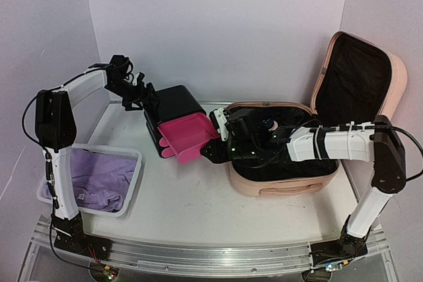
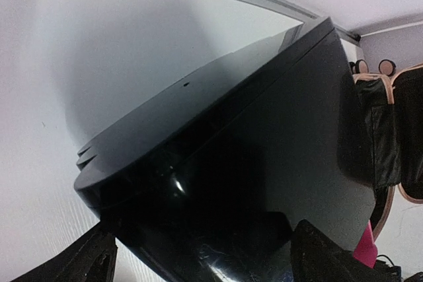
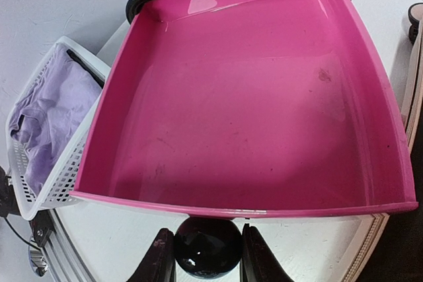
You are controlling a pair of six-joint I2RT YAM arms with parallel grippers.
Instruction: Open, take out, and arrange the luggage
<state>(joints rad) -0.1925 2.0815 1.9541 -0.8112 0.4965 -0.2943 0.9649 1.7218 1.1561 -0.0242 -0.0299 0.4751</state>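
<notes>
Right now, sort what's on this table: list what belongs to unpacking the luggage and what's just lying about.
In the job:
luggage, lid open
black drawer box, the left tool closing on it
its pink drawer, knob pinched by the right tool

Probably lying about:
white basket
purple cloth inside it

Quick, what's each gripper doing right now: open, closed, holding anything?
Left gripper: still wide open, just closing on the black drawer box, a finger on each side.
Right gripper: closed on the black knob of the pink drawer.
</notes>
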